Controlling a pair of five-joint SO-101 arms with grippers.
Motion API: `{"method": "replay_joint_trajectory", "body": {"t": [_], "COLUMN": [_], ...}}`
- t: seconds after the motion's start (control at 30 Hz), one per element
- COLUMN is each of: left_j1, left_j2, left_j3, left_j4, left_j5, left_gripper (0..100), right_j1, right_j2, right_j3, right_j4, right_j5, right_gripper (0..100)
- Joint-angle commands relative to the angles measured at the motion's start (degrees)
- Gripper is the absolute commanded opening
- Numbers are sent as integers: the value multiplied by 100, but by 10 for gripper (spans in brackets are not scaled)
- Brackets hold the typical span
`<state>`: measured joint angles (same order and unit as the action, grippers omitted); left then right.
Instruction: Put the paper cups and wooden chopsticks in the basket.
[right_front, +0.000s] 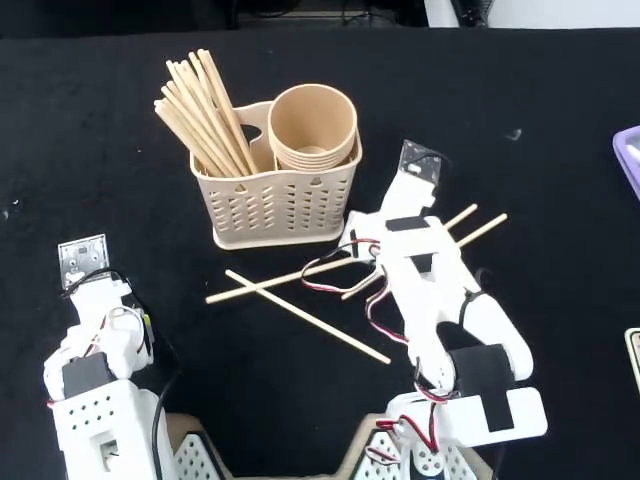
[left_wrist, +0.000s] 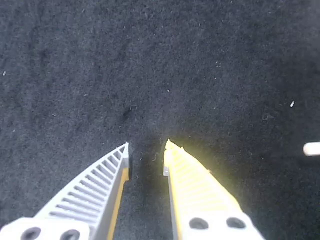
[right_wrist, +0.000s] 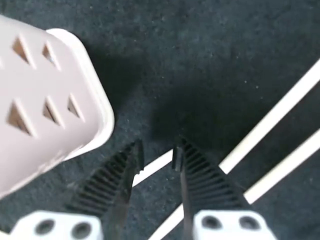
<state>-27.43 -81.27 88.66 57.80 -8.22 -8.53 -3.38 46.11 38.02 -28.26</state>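
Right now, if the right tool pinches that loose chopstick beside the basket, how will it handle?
The chopstick looks thin and wooden, so probably stiff and light. Lying flat on the black cloth, it likely gives the right tool little to grip and may roll or slip. It seems to cross another chopstick, so lifting could nudge that one.

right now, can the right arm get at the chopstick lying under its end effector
Probably yes. The right end effector is open just above a wooden chopstick, which crosses the gap between its tips with nothing over it. The basket stands close beside, so room there looks tight.
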Motion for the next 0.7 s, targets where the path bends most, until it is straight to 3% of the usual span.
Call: {"method": "replay_joint_trajectory", "body": {"t": [0.0, 0.4, 0.67], "left_j1": [-40, -40, -40], "left_j2": [-62, -62, -62], "left_j3": [-40, -40, -40], "left_j4": [-97, -97, -97], "left_j5": [53, 53, 53], "left_gripper": [127, 127, 127], "right_j1": [-62, -35, -79], "right_j2": [13, -549, -822], "right_j3": [-92, -57, 48], "right_j4": [510, 1204, 1231], "right_j5": [62, 1284, 1292], "right_gripper": [114, 114, 116]}}
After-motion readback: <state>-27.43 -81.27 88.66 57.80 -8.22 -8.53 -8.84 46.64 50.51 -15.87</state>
